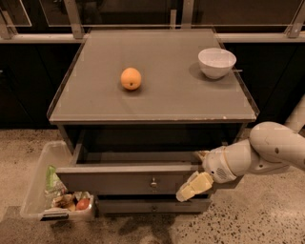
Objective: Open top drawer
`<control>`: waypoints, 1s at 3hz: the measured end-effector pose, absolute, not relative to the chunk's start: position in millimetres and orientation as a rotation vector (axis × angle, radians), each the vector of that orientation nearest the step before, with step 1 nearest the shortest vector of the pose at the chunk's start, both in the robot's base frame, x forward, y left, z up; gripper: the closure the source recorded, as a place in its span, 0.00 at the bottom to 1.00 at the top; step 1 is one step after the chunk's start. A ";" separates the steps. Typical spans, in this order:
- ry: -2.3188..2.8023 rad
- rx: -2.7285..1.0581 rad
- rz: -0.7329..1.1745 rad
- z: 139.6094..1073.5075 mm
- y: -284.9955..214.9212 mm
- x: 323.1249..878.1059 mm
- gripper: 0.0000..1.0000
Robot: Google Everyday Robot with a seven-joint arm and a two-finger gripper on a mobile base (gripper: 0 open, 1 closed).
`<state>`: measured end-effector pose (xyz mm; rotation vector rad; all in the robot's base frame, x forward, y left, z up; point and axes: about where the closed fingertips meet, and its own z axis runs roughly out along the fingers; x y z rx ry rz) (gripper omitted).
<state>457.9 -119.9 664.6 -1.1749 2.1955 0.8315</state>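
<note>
while top drawer (pixel 119 181) gapes, gripper (pixel 189 189) straddles its front edge.

— What's the room like?
— Speckled stone floor (pixel 267 221), dim warm light, dark glass panels (pixel 124 10) along the far side, held by grey metal posts (pixel 74 19)
— And furniture?
— One grey bench (pixel 167 97) in the middle, a clear plastic bin (pixel 34 183) on the floor at its near left; the claw (pixel 193 187) hangs at its near right

One raised front view, angled down on cabinet (pixel 162 102), pincer (pixel 191 188) lower right.
</note>
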 end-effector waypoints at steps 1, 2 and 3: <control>2.195 -1.175 0.832 667.2 -119.9 457.9 0.00; 2.222 -1.163 0.861 666.8 -120.3 442.2 0.00; 2.254 -1.150 0.900 667.6 -121.6 420.6 0.00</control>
